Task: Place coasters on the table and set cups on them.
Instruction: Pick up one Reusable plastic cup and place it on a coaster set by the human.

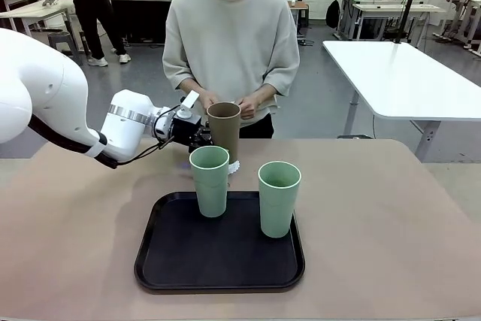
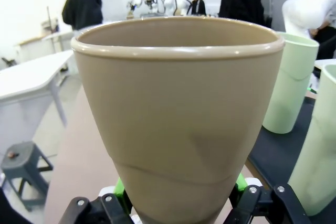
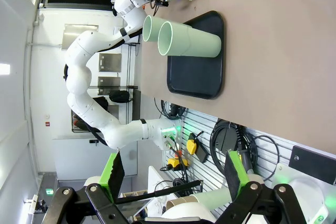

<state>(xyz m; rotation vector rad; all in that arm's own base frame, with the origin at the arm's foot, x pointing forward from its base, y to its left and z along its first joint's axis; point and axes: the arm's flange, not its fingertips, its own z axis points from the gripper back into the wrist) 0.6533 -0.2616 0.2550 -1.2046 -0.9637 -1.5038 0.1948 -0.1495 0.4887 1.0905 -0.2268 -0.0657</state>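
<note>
Left gripper point(image 1: 197, 134) clamped on the brown cup point(image 1: 224, 129); right gripper point(image 3: 175, 174) spread wide, empty.
Front: the cup stands upright at a white coaster point(image 1: 234, 165) on the table point(image 1: 391, 208), just behind two green cups point(image 1: 210, 180) on the tray point(image 1: 173, 261). Left wrist: green pads point(image 2: 119, 188) press both sides of the cup's lower part. Right wrist: fingers point(image 3: 113, 169) apart, touching nothing.

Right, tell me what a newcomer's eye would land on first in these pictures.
The left arm's jaws are shut on a tall brown matte tumbler, holding it upright at a white lacy paper doily on the far middle of the beige table, just in front of a standing person. Nearer, two pale mint tumblers stand upright on a black rounded-square tray.
</note>
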